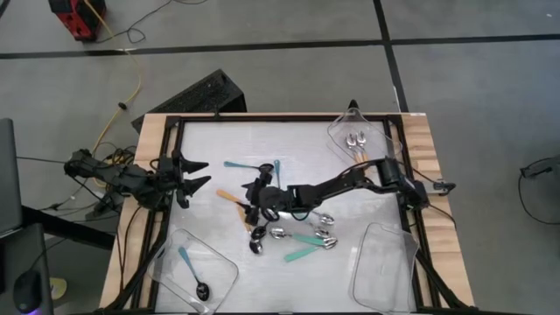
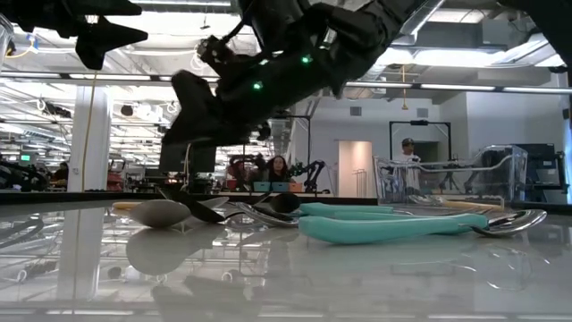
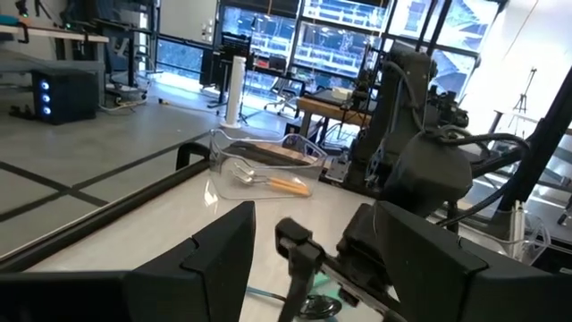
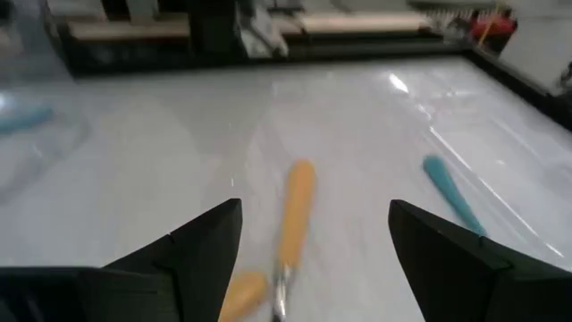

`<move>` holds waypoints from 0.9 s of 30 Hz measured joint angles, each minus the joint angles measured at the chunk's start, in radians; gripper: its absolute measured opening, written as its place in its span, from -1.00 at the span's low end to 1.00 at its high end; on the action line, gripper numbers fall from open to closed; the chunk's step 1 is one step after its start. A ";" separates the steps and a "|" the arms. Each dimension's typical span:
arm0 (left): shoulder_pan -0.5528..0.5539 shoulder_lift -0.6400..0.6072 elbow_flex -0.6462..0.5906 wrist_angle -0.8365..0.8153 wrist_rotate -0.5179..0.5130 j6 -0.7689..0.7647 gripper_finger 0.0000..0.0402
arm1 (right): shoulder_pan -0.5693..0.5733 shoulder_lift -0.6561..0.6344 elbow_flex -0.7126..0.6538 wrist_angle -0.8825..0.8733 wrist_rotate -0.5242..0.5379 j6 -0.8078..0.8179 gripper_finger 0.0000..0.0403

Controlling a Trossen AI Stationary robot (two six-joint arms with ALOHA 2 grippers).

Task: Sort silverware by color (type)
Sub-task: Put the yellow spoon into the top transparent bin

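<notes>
While spread wide, right gripper (image 4: 308,259) straddles orange-handled spoon (image 4: 295,215), left gripper (image 1: 197,175) parted.

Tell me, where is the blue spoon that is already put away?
In the high view, the blue spoon lies alone in the clear tray at the table's near-left corner, below the waiting left hand.

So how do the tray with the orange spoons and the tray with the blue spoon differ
The tray with the orange spoons sits at the table's far right corner; the tray with the blue spoon sits at the near left corner. The first holds two orange-handled spoons with silver bowls; the second holds one blue-handled spoon with a black bowl. Both are clear plastic trays.
</notes>
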 joint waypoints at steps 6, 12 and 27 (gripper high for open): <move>0.000 0.000 0.000 0.000 -0.007 0.000 0.08 | 0.002 0.075 0.035 0.009 0.001 0.004 0.53; 0.000 0.000 0.000 -0.001 -0.008 0.001 0.08 | -0.012 0.088 0.051 -0.001 -0.014 0.009 0.53; 0.000 0.000 0.000 0.000 -0.010 0.001 0.08 | -0.033 0.143 0.089 -0.081 -0.062 0.062 0.53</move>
